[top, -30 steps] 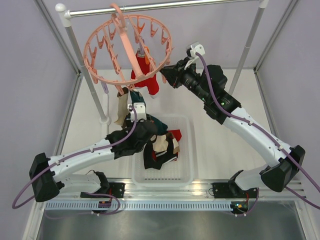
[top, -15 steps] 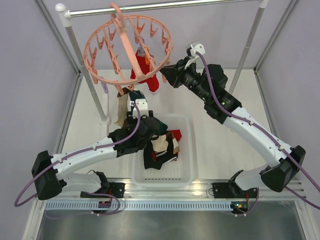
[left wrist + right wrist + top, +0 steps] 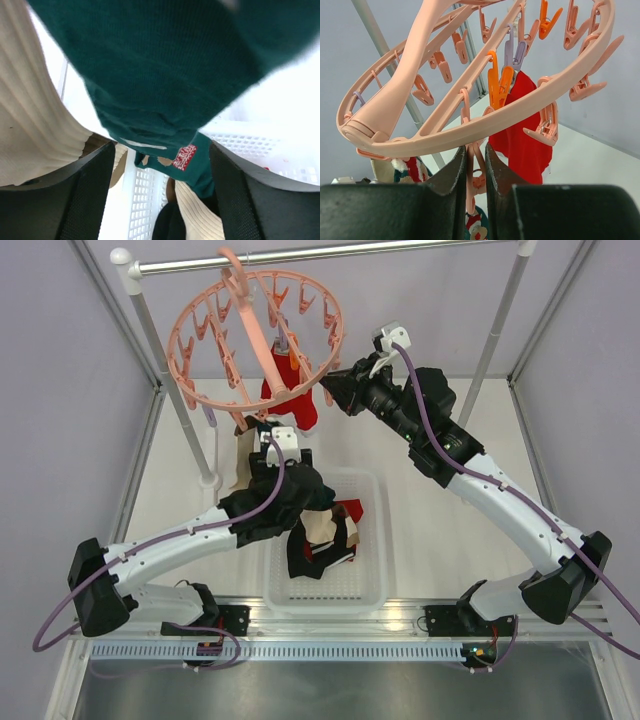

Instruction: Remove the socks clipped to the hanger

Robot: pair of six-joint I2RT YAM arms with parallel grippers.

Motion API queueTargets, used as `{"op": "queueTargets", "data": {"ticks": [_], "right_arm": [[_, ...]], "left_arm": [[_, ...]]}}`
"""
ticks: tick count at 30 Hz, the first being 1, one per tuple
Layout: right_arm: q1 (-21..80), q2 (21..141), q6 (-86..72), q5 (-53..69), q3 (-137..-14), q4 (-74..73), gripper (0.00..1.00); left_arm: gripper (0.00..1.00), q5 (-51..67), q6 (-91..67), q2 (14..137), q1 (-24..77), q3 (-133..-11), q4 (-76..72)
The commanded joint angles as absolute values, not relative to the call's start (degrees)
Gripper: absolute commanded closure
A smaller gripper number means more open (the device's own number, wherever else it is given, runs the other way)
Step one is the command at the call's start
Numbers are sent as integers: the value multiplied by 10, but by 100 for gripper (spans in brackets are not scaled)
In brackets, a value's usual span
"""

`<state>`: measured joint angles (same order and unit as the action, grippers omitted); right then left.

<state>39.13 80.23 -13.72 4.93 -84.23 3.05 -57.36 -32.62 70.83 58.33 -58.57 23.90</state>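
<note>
Just to the left of the left pincer [image 3: 161,147] a ribbed beige sock [image 3: 30,110] hangs down, close beside its left finger. This pincer points up under the near edge of the hanger [image 3: 435,142], and its two black fingers [image 3: 85,200] stand spread wide. A dark teal sock [image 3: 165,65] hangs down into the gap between them, and neither finger is seen touching it. Below and just to the right of this pincer lies a white slotted basket [image 3: 325,588] on the table [image 3: 420,540]. It holds a loose heap of socks [image 3: 320,540]: another teal one with a red and white patch [image 3: 186,157], a beige ribbed one and black ones.

The round salmon-pink ring hangs by its hook from the metal rail [image 3: 330,250], above the left pincer and to the left of the right pincer [image 3: 475,150]. Many small clips dangle from its rim and spokes. A red sock [image 3: 522,140] hangs inside the ring from orange and lilac clips, just beyond the right pincer and a little to its left.

The right pincer reaches to the ring's near right edge, just under the rim. Its fingers are pressed close together on a salmon clip [image 3: 470,175] that dangles from the rim. Below that clip a teal sock with a red and white figure [image 3: 476,227] shows in the narrow gap. Whether the clip still bites this sock cannot be told.
</note>
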Motion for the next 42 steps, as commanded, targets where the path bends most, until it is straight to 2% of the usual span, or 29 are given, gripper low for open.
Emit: {"op": "queueTargets", "data": {"ticks": [1, 5, 6, 8, 9, 11, 12, 18, 22, 23, 26, 33, 37, 42], "right_arm": [[388, 795, -141, 45, -866, 52, 81], [388, 795, -138, 45, -864, 52, 82], [388, 795, -138, 44, -864, 51, 82], [388, 795, -138, 44, -861, 51, 81], [388, 793, -138, 44, -861, 51, 82], [388, 792, -136, 43, -859, 51, 82], [388, 790, -134, 41, -857, 51, 82], [388, 781, -132, 39, -835, 52, 80], [388, 773, -131, 53, -809, 52, 56], [388, 768, -131, 54, -793, 52, 47], [388, 751, -129, 52, -753, 58, 38], [388, 679, -126, 50, -661, 77, 28], [388, 650, -119, 85, -627, 83, 27], [388, 600, -116, 133, -525, 132, 28]], "left_arm": [[23, -622, -327, 712, 575, -606, 238], [40, -626, -316, 713, 567, -608, 230], [49, -624, -309, 713, 566, -610, 227], [60, -620, -293, 708, 566, -609, 215], [72, -615, -288, 707, 567, -609, 212], [85, -595, -274, 694, 566, -606, 201], [97, -576, -265, 689, 566, -603, 198], [98, -426, -197, 659, 567, -586, 134], [98, -329, -192, 649, 568, -588, 134], [98, -315, -191, 646, 567, -588, 134], [98, -266, -185, 640, 567, -594, 133], [98, -230, -182, 653, 567, -617, 143], [98, -221, -186, 663, 566, -634, 147], [98, -214, -198, 671, 564, -651, 150]]}}
